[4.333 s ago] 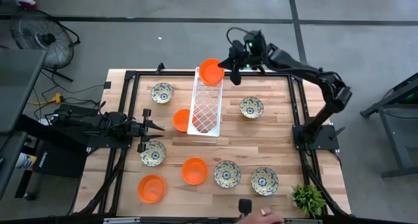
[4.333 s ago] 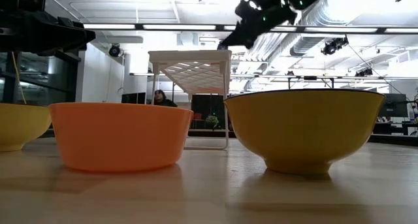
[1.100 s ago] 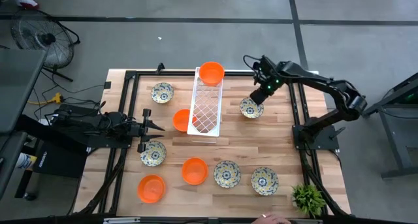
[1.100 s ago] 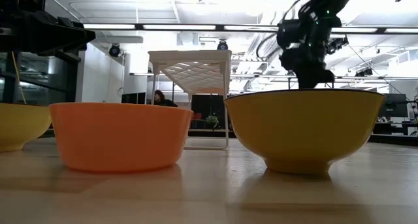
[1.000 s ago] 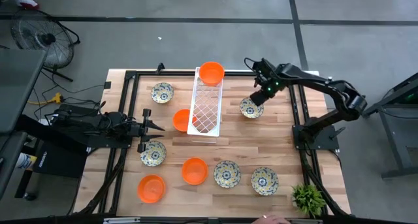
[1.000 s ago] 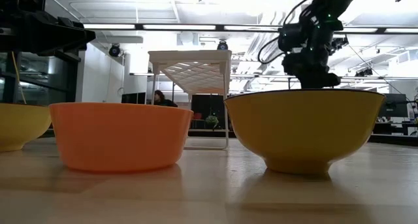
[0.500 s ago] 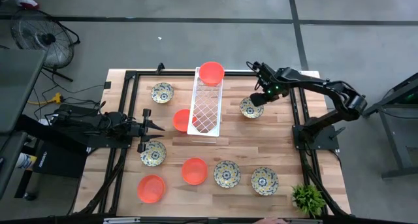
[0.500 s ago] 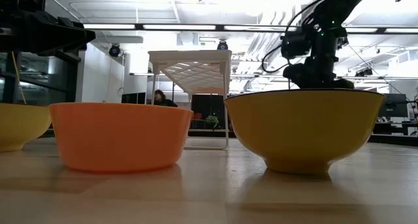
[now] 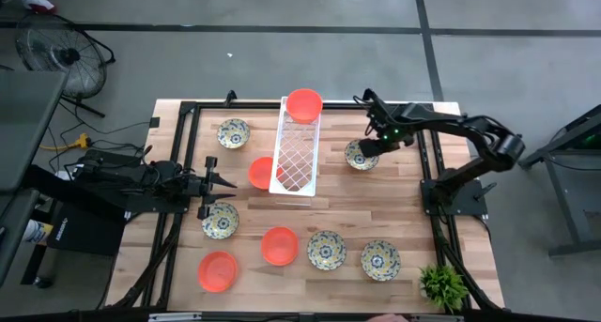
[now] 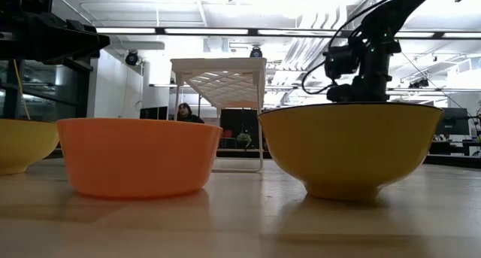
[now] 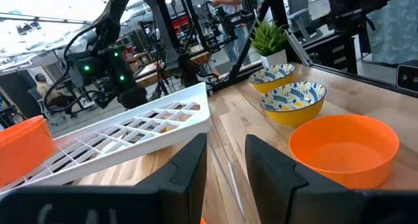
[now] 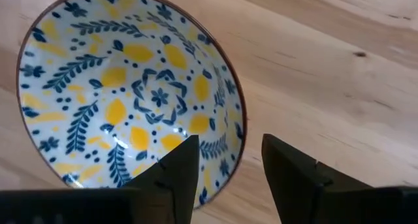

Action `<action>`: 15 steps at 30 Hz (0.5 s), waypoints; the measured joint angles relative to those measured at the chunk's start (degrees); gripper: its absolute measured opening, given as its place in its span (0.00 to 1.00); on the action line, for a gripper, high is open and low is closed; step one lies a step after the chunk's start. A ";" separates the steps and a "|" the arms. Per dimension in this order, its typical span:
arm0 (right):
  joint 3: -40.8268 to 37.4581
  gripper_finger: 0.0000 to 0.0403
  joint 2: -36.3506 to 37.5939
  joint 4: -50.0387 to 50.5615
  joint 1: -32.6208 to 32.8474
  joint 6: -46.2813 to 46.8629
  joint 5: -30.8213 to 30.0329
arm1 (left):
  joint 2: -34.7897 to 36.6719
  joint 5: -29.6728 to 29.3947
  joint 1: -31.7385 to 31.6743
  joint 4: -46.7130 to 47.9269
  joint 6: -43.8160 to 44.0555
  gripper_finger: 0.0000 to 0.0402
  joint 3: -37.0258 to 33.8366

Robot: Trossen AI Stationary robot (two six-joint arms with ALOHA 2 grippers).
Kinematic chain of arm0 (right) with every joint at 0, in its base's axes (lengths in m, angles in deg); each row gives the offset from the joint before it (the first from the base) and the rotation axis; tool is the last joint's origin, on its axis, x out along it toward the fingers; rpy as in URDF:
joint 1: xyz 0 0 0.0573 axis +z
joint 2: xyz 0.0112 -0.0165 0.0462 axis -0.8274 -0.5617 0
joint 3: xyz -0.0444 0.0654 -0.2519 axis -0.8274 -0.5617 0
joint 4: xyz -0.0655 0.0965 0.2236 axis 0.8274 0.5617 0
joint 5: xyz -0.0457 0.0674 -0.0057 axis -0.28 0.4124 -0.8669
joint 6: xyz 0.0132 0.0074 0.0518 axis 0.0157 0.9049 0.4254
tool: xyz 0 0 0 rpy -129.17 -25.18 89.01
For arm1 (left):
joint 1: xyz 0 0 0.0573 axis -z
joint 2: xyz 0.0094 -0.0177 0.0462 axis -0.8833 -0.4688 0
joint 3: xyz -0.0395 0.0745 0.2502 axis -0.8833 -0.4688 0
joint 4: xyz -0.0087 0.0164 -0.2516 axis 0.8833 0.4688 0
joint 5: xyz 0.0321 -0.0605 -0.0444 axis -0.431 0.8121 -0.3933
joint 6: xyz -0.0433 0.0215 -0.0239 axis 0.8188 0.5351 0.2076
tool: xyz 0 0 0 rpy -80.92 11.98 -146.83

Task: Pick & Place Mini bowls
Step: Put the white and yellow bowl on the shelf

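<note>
My right gripper (image 9: 366,145) stands open, low over a floral mini bowl (image 9: 360,155) on the table right of the white lattice tray (image 9: 297,151). In the right wrist view the bowl's rim (image 12: 240,129) lies between the two fingers, one over the inside (image 12: 130,100) and one outside; no touch shows. My left gripper (image 9: 228,182) waits open at the table's left with nothing between its fingers (image 11: 225,162). One orange bowl (image 9: 303,104) sits on the tray's far end and another (image 9: 260,172) beside its left side. Several more floral and orange bowls stand toward the near edge.
Black frame rails (image 9: 427,158) run along the table's left and right sides. A small green plant (image 9: 441,284) stands at the near right corner. In the low view an orange bowl (image 10: 139,154) and a yellow-sided bowl (image 10: 349,145) fill the foreground.
My right gripper has gone down onto the floral bowl right of the tray; in the low view it has sunk behind the near bowl's rim. The bowl has stayed where it was.
</note>
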 joint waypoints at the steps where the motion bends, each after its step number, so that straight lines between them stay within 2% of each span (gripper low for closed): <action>1: -0.10 0.38 -0.35 -0.54 -0.02 0.00 0.17 | -0.01 0.00 -0.01 0.01 0.01 0.25 -0.01; 8: -0.10 0.31 -1.86 -1.69 0.00 -0.27 0.29 | 0.00 0.00 -0.01 0.00 0.02 0.25 0.00; 15: -0.10 0.17 -1.86 -1.72 -0.20 -1.68 -2.00 | 0.00 0.00 0.00 0.00 0.02 0.25 -0.01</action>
